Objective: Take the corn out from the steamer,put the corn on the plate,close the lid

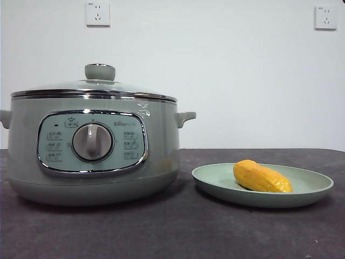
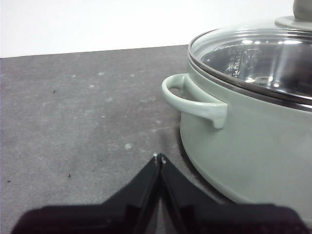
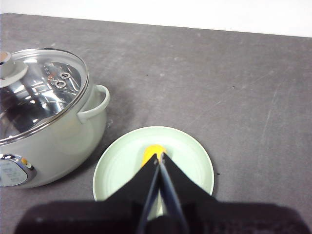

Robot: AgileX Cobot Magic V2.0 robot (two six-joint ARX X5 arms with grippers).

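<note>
- Steamer (image 1: 91, 156), left on the bench (image 1: 161, 232): heavy and rigid by its look, not for lifting.
- Lid (image 1: 92, 87): seated on the steamer; glass, likely fragile; take by the knob (image 1: 99, 72).
- Plate (image 1: 312, 186), right: carries the corn (image 1: 261, 177), probably light, glossy and slippery; grip across its middle.
- Left gripper (image 2: 159, 157) beside the steamer's handle (image 2: 192, 100), right gripper (image 3: 159, 157) short of the plate: fingers pressed together, empty.

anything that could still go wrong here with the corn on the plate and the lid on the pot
Little, probably. The corn lies near the middle of the shallow plate; being rounded, it might roll over the low rim if bumped. The right end effector hangs shut high up and short of the corn, but a low move forward could knock it. The lid looks seated on the pot; the left end effector beside the pot could nudge it.
</note>
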